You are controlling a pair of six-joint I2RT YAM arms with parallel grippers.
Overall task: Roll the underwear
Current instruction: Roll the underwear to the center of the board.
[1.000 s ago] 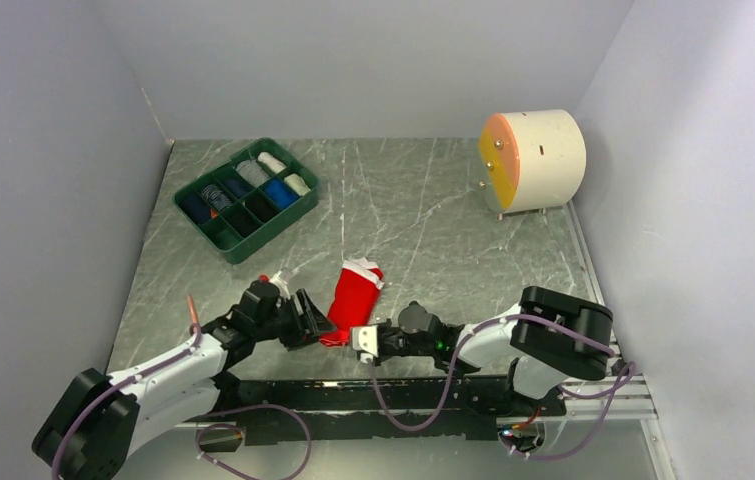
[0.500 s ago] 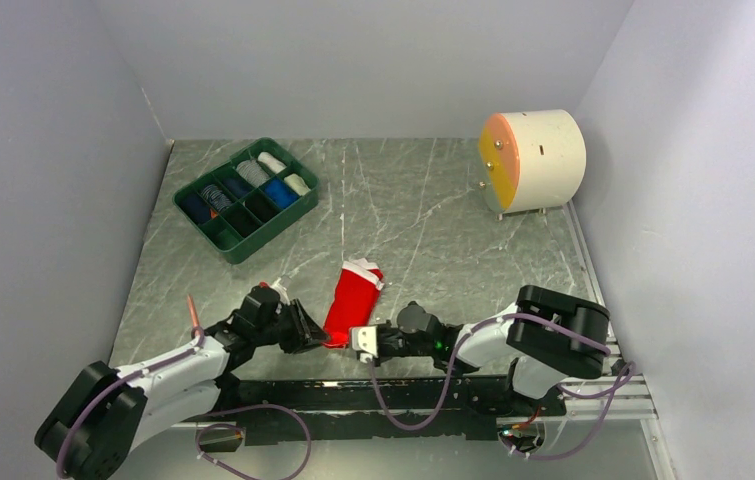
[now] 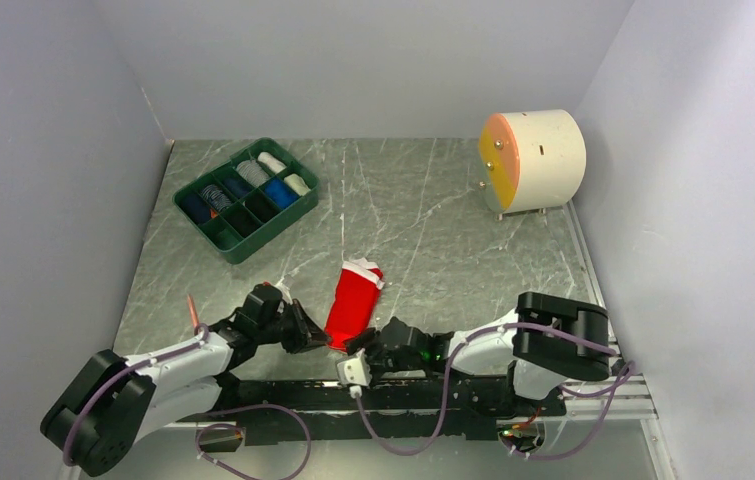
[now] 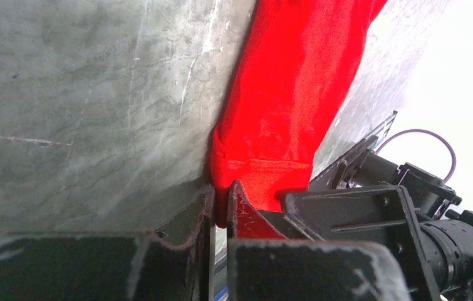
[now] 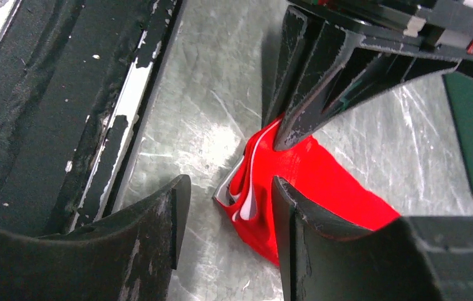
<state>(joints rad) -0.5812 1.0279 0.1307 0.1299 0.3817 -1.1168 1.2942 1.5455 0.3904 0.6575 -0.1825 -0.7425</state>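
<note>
The red underwear (image 3: 353, 303) lies folded into a long strip on the marble table, its white-edged end (image 3: 362, 268) pointing away from the arms. My left gripper (image 3: 317, 341) is low at the strip's near left corner and shut on a pinch of red cloth (image 4: 265, 125); its fingertips (image 4: 221, 199) meet around the fabric. My right gripper (image 3: 361, 346) sits just at the near end, open. In the right wrist view the layered near end of the underwear (image 5: 252, 194), with white trim showing, lies between the right gripper's (image 5: 230, 204) spread fingers without being held.
A green compartment tray (image 3: 221, 238) holding several rolled items stands at the back left. A cream drum with an orange face (image 3: 538, 158) stands at the back right. The arms' black mounting rail (image 3: 283, 390) runs along the near edge, close behind both grippers.
The left gripper has closed onto the near left corner of the red underwear. The right gripper has opened, let go of the cloth and drawn back slightly toward the near edge.
</note>
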